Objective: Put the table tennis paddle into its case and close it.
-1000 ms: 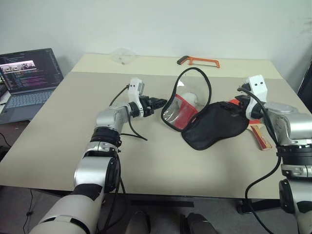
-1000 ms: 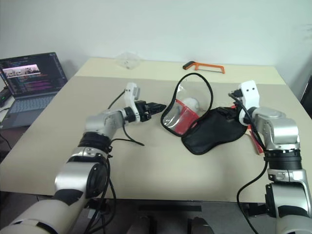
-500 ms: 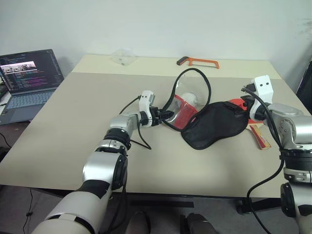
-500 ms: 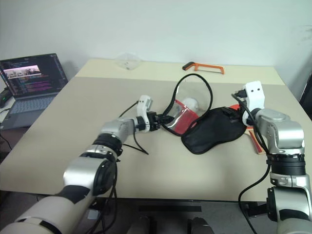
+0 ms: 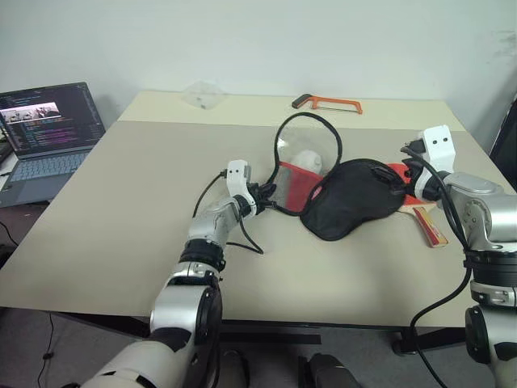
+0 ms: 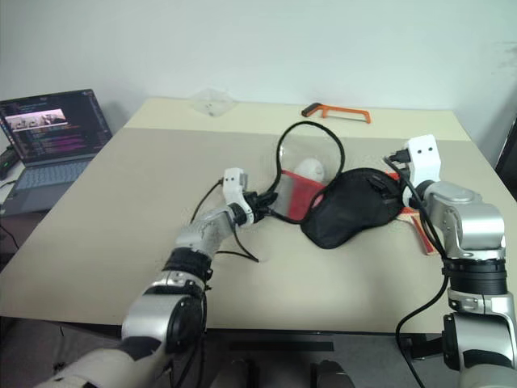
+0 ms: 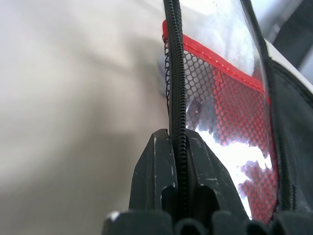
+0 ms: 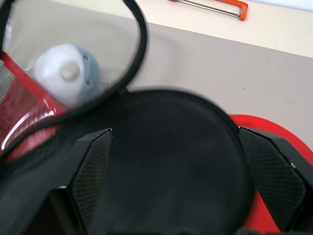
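Gaping case (image 5: 347, 198), white ball (image 5: 305, 161) inside, paddle (image 5: 420, 206) outside.

arms: silver shells, black joint bands
wrists: white camera blocks
cables: black loops
fingers (image 8: 91, 171): black, cross-hatched pads

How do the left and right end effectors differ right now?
The left end effector is shut on the case's zipper edge; the right end effector stands wide open, holding nothing. The left sits low by the red mesh side, the right hovers above the black side. Both point at the case.
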Robot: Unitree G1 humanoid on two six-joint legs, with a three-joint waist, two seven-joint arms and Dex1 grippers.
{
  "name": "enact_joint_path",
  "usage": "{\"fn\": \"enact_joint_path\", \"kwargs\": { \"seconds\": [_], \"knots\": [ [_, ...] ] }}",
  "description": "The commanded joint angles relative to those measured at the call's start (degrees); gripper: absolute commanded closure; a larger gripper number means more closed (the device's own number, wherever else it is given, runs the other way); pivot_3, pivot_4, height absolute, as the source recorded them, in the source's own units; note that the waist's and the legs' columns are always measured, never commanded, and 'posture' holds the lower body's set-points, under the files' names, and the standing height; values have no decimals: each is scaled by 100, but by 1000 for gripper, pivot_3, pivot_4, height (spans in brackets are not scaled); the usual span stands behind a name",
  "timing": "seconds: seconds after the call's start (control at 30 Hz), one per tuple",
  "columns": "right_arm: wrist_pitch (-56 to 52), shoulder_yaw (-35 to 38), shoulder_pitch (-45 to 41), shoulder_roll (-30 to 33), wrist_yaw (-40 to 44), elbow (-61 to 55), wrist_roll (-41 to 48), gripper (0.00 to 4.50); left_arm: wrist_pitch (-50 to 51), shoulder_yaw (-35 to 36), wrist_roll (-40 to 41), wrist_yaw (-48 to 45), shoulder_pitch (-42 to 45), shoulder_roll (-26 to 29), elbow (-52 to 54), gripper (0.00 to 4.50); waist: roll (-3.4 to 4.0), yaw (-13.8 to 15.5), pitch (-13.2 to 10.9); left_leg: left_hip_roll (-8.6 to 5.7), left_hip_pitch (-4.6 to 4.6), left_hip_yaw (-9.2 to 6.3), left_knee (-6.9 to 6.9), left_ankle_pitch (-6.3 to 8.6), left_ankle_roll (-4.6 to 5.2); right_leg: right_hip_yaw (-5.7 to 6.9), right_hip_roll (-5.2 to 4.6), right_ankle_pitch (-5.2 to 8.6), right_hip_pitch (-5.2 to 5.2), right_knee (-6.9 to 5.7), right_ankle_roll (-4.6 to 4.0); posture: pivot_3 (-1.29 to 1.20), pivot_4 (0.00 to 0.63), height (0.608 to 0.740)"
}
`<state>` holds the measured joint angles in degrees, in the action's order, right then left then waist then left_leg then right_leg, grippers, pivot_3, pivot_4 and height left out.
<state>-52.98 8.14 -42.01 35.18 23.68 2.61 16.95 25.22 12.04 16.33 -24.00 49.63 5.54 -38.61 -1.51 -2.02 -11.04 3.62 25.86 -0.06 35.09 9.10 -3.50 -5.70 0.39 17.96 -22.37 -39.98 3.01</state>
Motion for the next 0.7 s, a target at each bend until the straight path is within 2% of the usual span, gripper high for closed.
{"fn": "enact_joint_path", "kwargs": {
  "seconds": [0.03,0.4,0.7],
  "knots": [
    [176,46,-192,0,21,-136,-7,0,337,129,135,720,-366,-103,1458,4458,0,-3,0,0,-1,-1,1,0,-1,0,0,0,1,0,0,0,150,740],
    [464,-102,-410,-50,111,179,-73,0,1034,35,64,2148,-791,-368,3391,4458,-1,16,0,-2,-4,-4,8,-8,-12,-1,-1,-7,9,1,9,0,150,740],
    [382,-143,-343,-161,77,161,-95,0,1376,-405,44,2428,-684,-999,3480,4458,-1,18,0,-3,-4,-5,8,-9,-14,0,-1,-7,10,2,9,0,150,740]
  ]
}}
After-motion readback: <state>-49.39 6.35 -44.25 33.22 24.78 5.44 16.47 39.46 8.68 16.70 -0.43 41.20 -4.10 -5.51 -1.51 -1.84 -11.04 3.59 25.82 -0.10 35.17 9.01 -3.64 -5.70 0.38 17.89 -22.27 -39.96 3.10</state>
